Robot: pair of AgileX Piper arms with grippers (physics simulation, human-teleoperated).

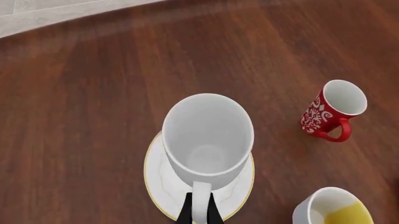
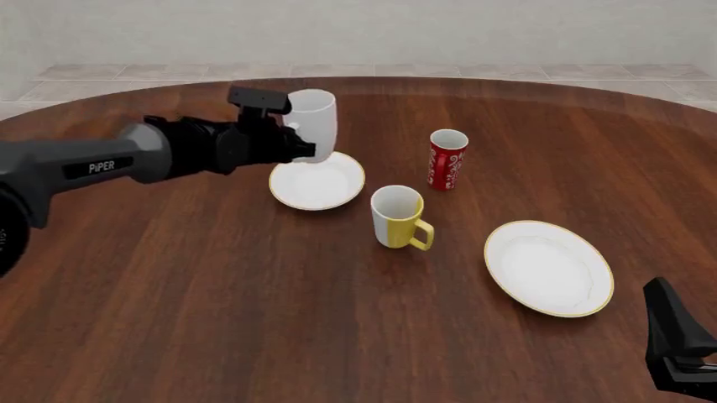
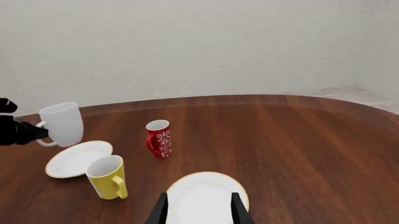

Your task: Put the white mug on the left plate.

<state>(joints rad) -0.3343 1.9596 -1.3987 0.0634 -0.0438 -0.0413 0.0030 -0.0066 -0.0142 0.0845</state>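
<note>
The tall white mug [image 2: 315, 120] hangs from its handle [image 1: 201, 198] in my left gripper [image 2: 294, 144], which is shut on that handle. The fingers [image 1: 184, 213] pinch it from both sides. The mug is upright, slightly tilted, and a little above the far part of the small gold-rimmed left plate [image 2: 319, 186]. The plate also shows under the mug in the left wrist view [image 1: 156, 184] and the right wrist view [image 3: 80, 158], where the mug [image 3: 62, 123] is over its far left edge. My right gripper [image 3: 199, 212] is open and empty at the near right [image 2: 663, 306].
A yellow mug [image 2: 397, 217] stands just right of and nearer than the small plate. A red patterned cup [image 2: 447, 159] stands further right and back. The larger gold-rimmed plate [image 2: 549, 267] lies at the right, in front of my right gripper. The table's far edge curves behind.
</note>
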